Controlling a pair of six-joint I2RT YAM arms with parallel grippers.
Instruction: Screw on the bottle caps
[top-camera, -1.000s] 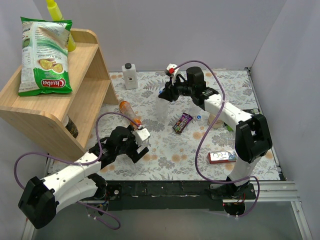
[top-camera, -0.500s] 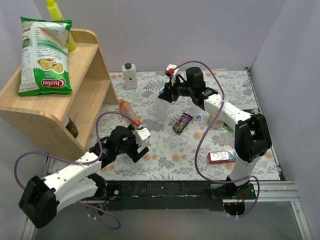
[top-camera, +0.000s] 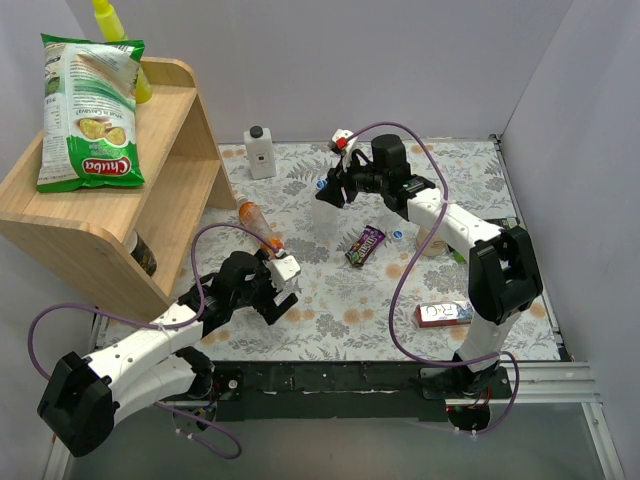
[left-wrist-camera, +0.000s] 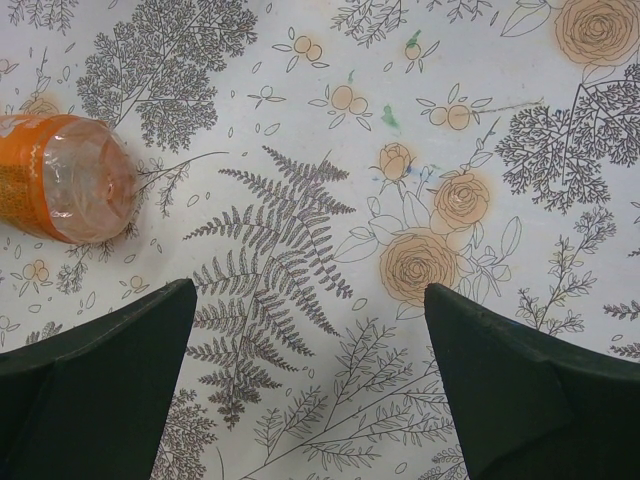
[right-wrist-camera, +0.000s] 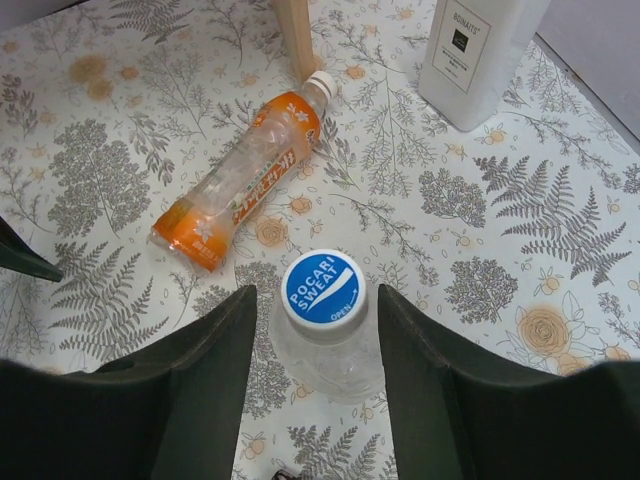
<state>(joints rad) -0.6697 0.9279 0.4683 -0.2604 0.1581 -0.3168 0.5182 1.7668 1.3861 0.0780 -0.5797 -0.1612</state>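
A clear bottle (right-wrist-camera: 335, 368) stands upright with a blue-and-white cap (right-wrist-camera: 322, 290) on its neck. My right gripper (right-wrist-camera: 318, 325) reaches in at the cap from the side, one finger on each side of the cap with a narrow gap on both sides, so it is open and touches nothing. From above, this bottle (top-camera: 325, 213) stands mid-table at the right gripper (top-camera: 335, 188). The orange bottle (right-wrist-camera: 245, 180) lies on its side with a whitish cap (right-wrist-camera: 320, 82) on it. My left gripper (left-wrist-camera: 310, 370) hangs open over the bare cloth, just right of the orange bottle's base (left-wrist-camera: 70, 180). A loose blue cap (top-camera: 398, 236) lies on the cloth.
A white square bottle with a black cap (top-camera: 260, 152) stands at the back. A wooden shelf (top-camera: 110, 200) with a chips bag (top-camera: 90, 110) fills the left side. A purple snack bar (top-camera: 365, 245) and a red-and-white box (top-camera: 443, 313) lie on the floral cloth.
The right gripper's jaws have spread apart from the blue cap, which stays on the clear bottle. The left arm has not moved.
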